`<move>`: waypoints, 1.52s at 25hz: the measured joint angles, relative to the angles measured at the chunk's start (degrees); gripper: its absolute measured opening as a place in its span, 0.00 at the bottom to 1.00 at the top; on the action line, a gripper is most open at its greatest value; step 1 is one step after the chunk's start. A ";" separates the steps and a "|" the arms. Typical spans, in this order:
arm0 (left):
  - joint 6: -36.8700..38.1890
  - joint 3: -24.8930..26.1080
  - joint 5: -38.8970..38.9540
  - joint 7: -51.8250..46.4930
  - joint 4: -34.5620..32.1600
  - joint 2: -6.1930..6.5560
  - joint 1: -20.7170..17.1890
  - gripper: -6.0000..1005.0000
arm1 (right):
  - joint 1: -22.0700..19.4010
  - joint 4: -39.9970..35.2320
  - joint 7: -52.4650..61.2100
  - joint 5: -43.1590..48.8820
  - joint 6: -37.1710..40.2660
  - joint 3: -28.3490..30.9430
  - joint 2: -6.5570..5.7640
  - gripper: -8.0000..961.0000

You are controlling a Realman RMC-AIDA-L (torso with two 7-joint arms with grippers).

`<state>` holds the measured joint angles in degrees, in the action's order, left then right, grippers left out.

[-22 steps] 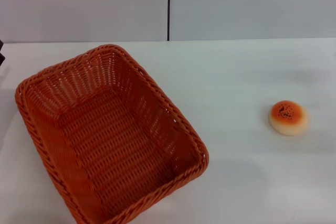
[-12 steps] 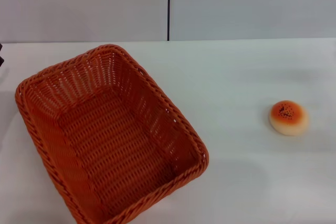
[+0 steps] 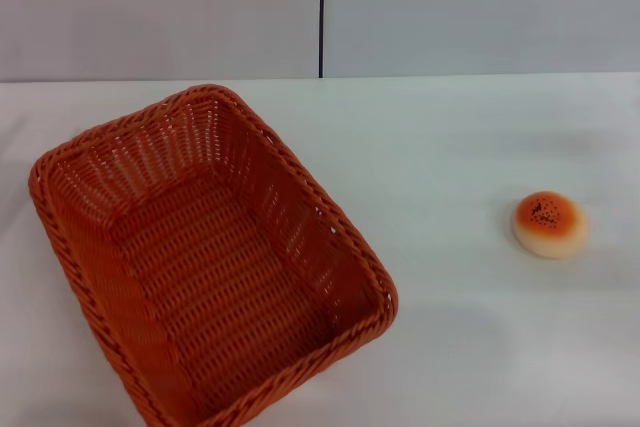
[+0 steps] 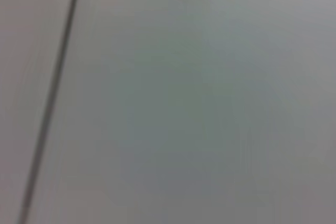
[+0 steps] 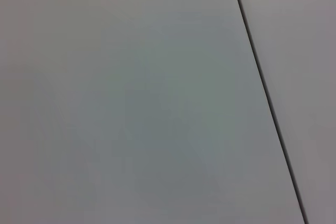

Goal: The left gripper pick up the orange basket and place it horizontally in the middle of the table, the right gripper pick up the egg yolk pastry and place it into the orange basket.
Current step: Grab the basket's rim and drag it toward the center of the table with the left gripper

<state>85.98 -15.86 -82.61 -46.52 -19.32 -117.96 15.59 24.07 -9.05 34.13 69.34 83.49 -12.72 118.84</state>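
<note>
The orange basket (image 3: 205, 257) lies on the left half of the white table (image 3: 440, 147) in the head view, turned at an angle, with nothing in it. The egg yolk pastry (image 3: 549, 224) sits by itself on the table at the right, well apart from the basket. Neither the left gripper nor the right gripper shows in any view. Both wrist views show only a pale wall panel with a dark seam (image 4: 50, 98) (image 5: 268, 98).
A grey wall with a vertical dark seam (image 3: 321, 12) runs behind the table's far edge. White tabletop stretches between the basket and the pastry.
A small dark shape at the head view's left edge, beside the basket, has slipped out of the picture. Basket and pastry have not moved.
</note>
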 joint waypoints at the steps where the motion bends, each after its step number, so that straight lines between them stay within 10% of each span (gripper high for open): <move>1: 0.00 0.00 0.00 0.00 0.00 0.00 0.00 0.81 | -0.06 0.01 0.00 0.00 0.00 0.02 0.02 0.59; 12: -2.58 -18.77 -17.82 -40.70 -41.17 -0.21 -0.94 0.81 | -0.02 0.18 -0.16 0.00 -0.63 0.00 0.08 0.59; 26: -2.35 -25.25 -26.76 -53.56 -62.87 -0.03 -0.40 0.81 | 0.08 0.06 -0.23 0.01 -0.83 -0.17 0.03 0.59; 38: 14.98 -32.20 -63.22 -70.94 -84.25 -0.28 15.94 0.81 | -1.59 0.06 -0.30 0.35 -0.88 -0.11 -0.06 0.59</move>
<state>100.96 -48.06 -145.83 -117.46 -103.57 -118.24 31.53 22.48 -8.99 33.83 69.69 82.61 -12.83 118.78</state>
